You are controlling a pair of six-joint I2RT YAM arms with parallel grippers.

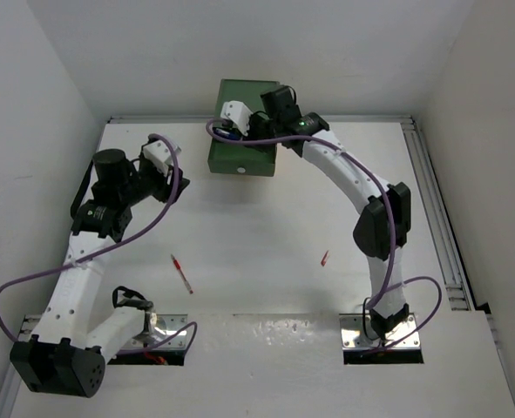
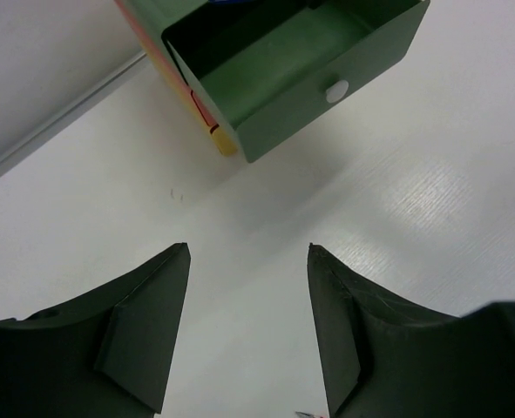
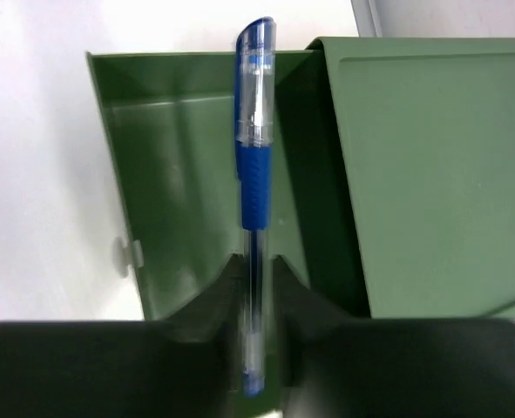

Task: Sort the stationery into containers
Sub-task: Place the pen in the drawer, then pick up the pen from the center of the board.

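The desk (image 1: 257, 235) is white and walled in on three sides. The left arm (image 1: 83, 252) rises from its 7 o'clock corner and bends toward 10 o'clock. The right arm (image 1: 362, 192) arches from 5 o'clock up to 12 o'clock.

The cabinet (image 1: 244, 96) stands at the desk's 12 o'clock edge, with a dark green top. Its green drawer (image 1: 240, 157) is drawn out toward 6 o'clock. In the left wrist view, orange-red and yellow edges (image 2: 200, 109) show under that drawer at its 9 o'clock side. The white knob (image 2: 336, 90) sits on the drawer's front.

The left jaws are spread wide with nothing between them, over bare desk. The drawer lies at their 12 o'clock.

The right jaws are over the open drawer and pinch a blue pen (image 3: 254, 165) by its lower end. The pen has a clear barrel and a blue grip. It points to 12 o'clock in the right wrist view, above the drawer's inside and just beside the cabinet's front edge. I cannot tell whether it touches the drawer.

A red pen (image 1: 181, 274) lies on the desk at 8 o'clock from its middle. A small red piece (image 1: 325, 258) lies at 4 o'clock, well apart from it.
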